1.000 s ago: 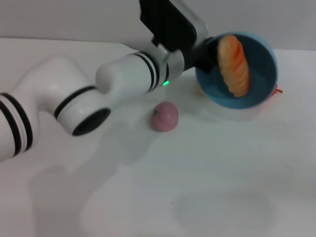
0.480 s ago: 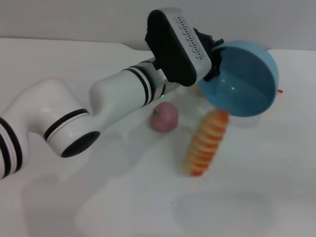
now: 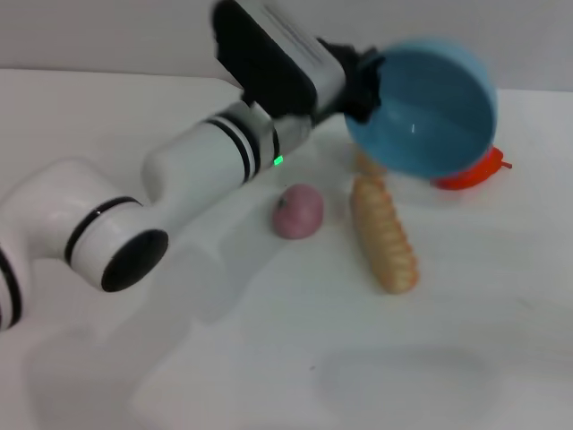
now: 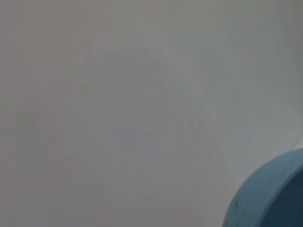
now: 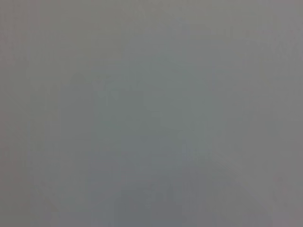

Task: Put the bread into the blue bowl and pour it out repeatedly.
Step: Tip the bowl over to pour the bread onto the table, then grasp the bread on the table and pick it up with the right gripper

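Observation:
My left gripper point(image 3: 365, 85) is shut on the rim of the blue bowl point(image 3: 425, 107) and holds it raised and tipped on its side, its empty inside facing the camera. The bread point(image 3: 383, 231), a long tan ridged loaf, lies flat on the white table just below the bowl. An edge of the blue bowl point(image 4: 270, 198) fills one corner of the left wrist view. The right gripper does not appear in any view; the right wrist view is plain grey.
A pink-purple round fruit point(image 3: 298, 211) sits on the table just left of the bread. Something red-orange point(image 3: 470, 172) pokes out from behind the bowl's lower right. My left arm point(image 3: 161, 193) crosses the left half of the table.
The bowl tipped over further and the bread slid out, dropped and came to rest flat on the table. My left wrist rolled and swung slightly left.

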Tool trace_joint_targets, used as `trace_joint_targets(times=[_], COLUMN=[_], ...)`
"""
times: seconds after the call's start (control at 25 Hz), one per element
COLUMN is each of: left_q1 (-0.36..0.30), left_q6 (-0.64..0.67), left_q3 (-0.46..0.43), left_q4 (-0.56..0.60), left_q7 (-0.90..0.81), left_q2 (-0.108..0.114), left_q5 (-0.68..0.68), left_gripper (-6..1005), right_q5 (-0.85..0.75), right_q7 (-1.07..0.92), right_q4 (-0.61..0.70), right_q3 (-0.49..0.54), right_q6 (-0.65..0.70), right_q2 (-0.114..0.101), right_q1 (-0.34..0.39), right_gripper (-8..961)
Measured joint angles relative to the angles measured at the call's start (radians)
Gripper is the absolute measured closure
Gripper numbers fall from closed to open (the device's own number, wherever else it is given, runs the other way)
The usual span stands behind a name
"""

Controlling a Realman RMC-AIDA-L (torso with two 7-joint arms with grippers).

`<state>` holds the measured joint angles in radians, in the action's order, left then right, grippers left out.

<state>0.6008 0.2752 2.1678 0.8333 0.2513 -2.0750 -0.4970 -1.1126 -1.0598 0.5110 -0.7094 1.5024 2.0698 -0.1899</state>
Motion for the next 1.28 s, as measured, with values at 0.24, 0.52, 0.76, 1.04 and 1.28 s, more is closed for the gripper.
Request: trace_joint_targets(times=[0.24,0.52,0.76,1.04,1.28], left_q1=[-0.136,-0.192,-0.159,-0.150,-0.192], left_q6=[-0.097,-0.706,-1.075,-1.367,-1.417], left_q3=[-0.122,-0.422,-0.566,-0.655,-0.655], left_q4=[0.247,0.475,0.491,0.487,0.510], left_q7=[0.000,-0.144,-0.157,-0.152,-0.151], left_q2=[0.010,0.017,0.017,0.019,0.018], left_q5=[-0.110,-0.199,-0.190,-0.167,-0.169], left_gripper=[1000,1000,999,999,1000], right_q5=[-0.094,-0.296,-0.612,-1.090,-1.202], right_q7=[0.000,-0.169,-0.514,-0.990,-1.072], right_q4=[0.004,0.043,0.218,0.433,0.401], right_q3=[-0.009,-0.009,-0.009,-0.008,-0.007], right_q6=[0.039,-0.050,-0.127,-0.124,-0.139], right_q2=[-0.001,-0.004,-0.005,-0.007,-0.007], right_q1=[-0.023,-0.095,-0.155,-0.269,-0.346], right_gripper=[438,438,438,439,438])
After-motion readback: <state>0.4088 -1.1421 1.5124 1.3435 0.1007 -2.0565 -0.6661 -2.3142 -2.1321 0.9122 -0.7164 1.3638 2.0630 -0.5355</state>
